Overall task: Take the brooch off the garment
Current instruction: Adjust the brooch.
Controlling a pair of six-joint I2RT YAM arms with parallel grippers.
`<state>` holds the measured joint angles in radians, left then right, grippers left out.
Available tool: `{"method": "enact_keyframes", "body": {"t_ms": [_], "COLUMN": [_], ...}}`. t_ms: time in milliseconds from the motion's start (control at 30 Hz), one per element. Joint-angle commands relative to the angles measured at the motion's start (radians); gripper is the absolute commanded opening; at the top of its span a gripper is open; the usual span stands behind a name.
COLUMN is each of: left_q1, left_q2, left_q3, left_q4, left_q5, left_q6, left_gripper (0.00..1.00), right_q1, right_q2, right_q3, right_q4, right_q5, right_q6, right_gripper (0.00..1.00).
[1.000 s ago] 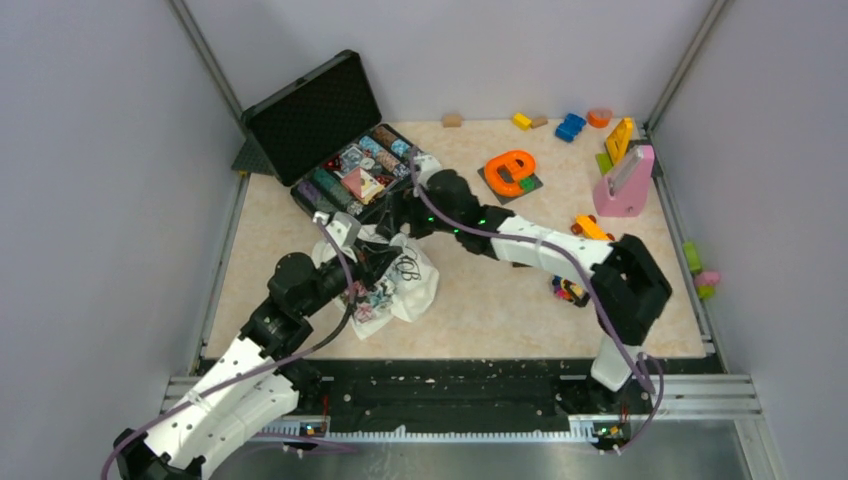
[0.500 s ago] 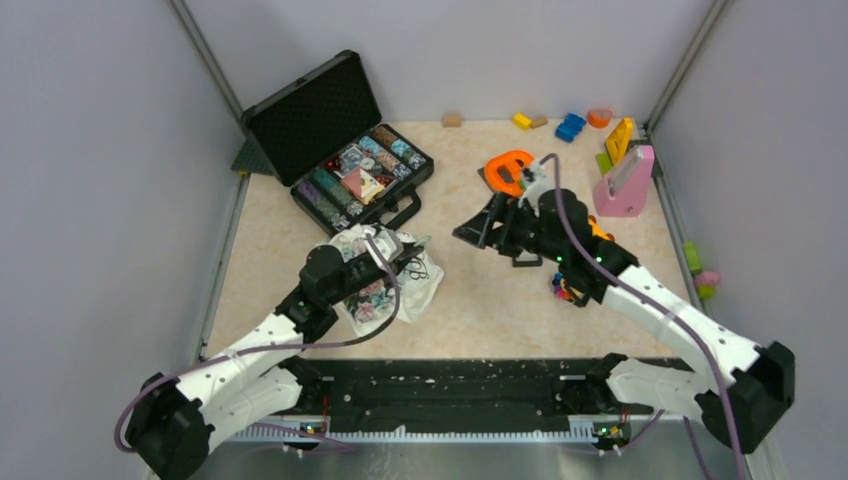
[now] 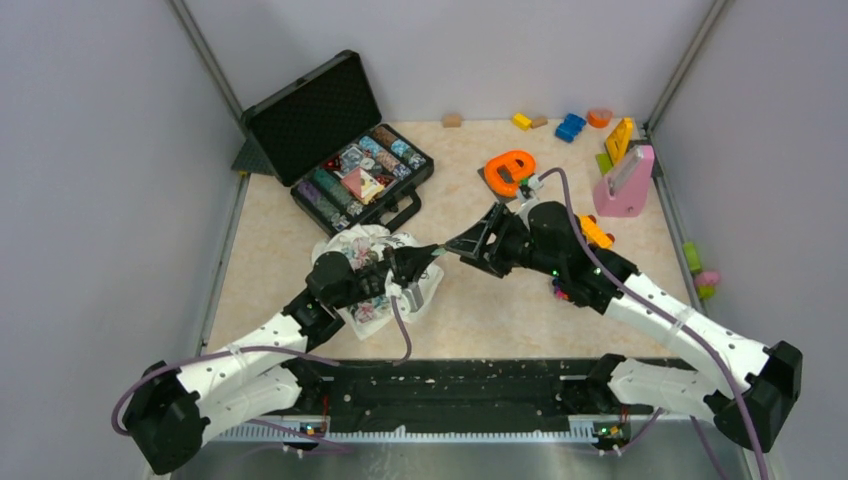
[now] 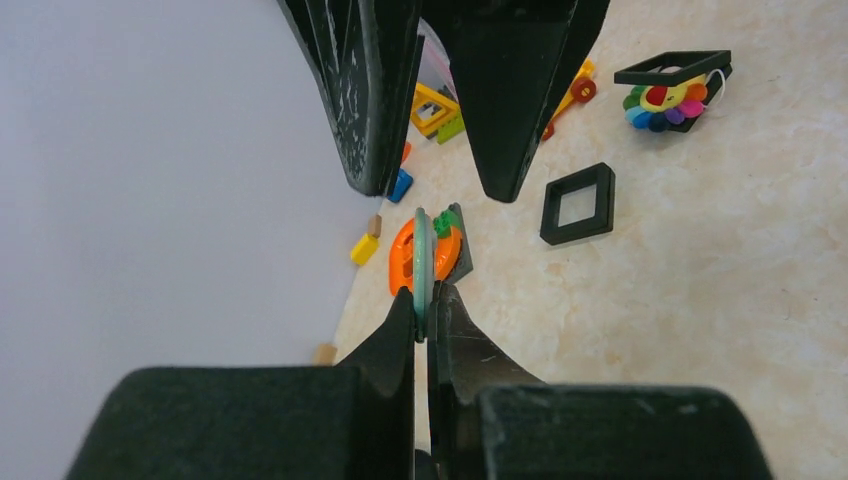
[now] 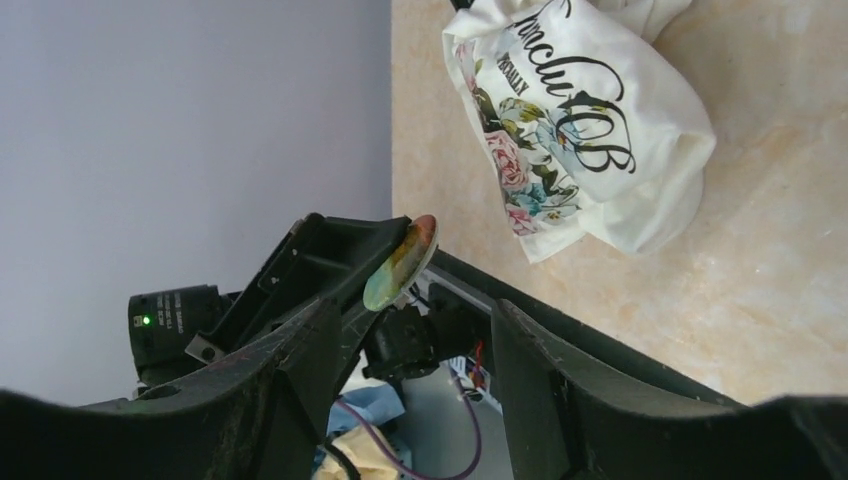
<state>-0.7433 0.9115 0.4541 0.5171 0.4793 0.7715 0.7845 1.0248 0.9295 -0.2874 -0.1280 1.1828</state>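
Here, the brooch (image 5: 401, 262) is pinched edge-on in the left gripper (image 4: 424, 305), clear of the garment (image 5: 570, 130).
The left jaws are clamped on the thin round disc, holding it above the counter (image 3: 500, 310). The right gripper (image 3: 462, 245) faces it tip to tip, jaws apart, the disc just short of their gap. The white floral-print garment lies crumpled on the counter under the left arm.
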Motion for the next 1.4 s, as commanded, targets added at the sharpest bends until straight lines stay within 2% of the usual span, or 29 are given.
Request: {"method": "enact_keyframes", "body": {"t_ms": [0, 333, 400, 500, 533, 567, 633, 667, 800, 900, 1067, 1233, 1300, 1367], "left_q1": [-0.015, -0.031, -0.031, -0.032, -0.033, -0.033, -0.033, -0.033, -0.033, -0.033, -0.033, -0.033, -0.033, -0.033], "left_q2": [-0.012, -0.005, 0.003, 0.01, 0.011, 0.013, 0.013, 0.013, 0.008, 0.005, -0.008, -0.042, -0.039, -0.026], "left_q3": [0.006, 0.017, 0.017, 0.018, 0.014, 0.013, 0.012, 0.008, -0.006, -0.022, -0.053, -0.024, 0.012, 0.033], "left_q4": [0.028, 0.008, 0.006, -0.005, -0.004, 0.005, 0.017, 0.03, 0.027, 0.047, 0.171, 0.19, 0.124, 0.089], "left_q5": [0.047, 0.066, 0.078, 0.085, 0.085, 0.08, 0.071, 0.061, 0.102, 0.186, 0.23, 0.076, 0.077, 0.152], "left_q6": [0.118, 0.149, 0.164, 0.174, 0.164, 0.128, 0.045, -0.001, -0.063, -0.105, -0.311, -0.649, -0.681, -0.636], "left_gripper": [0.0, 0.0, 0.0, 0.0, 0.07, 0.17, 0.79, 0.88, 0.91, 0.9, 0.91, 0.94, 0.94, 0.95], "right_q1": [0.026, 0.049, 0.051, 0.052, 0.053, 0.052, 0.053, 0.051, 0.045, 0.043, 0.042, 0.042, 0.041, 0.042], "right_q2": [0.013, 0.032, 0.034, 0.034, 0.029, 0.022, 0.0, -0.01, -0.064, -0.089, -0.118, -0.146, -0.148, -0.145], "right_q3": [-0.005, -0.051, -0.063, -0.07, -0.073, -0.076, -0.083, -0.09, -0.155, -0.193, -0.244, -0.236, -0.23, -0.231], "right_q4": [0.039, 0.113, 0.136, 0.142, 0.142, 0.143, 0.145, 0.151, 0.241, 0.291, 0.379, 0.345, 0.338, 0.353], "right_q5": [0.016, 0.025, 0.024, 0.039, 0.044, 0.055, 0.087, 0.099, -0.006, -0.11, -0.2, -0.185, -0.189, -0.212], "right_q6": [0.058, 0.084, 0.086, 0.074, 0.062, 0.045, -0.047, -0.125, -0.444, -0.533, -0.541, -0.524, -0.516, -0.501], "right_gripper": [0.57, 0.41, 0.3, 0.01, 0.0, 0.0, 0.0, 0.0, 0.0, 0.0, 0.0, 0.0, 0.0, 0.0]}}
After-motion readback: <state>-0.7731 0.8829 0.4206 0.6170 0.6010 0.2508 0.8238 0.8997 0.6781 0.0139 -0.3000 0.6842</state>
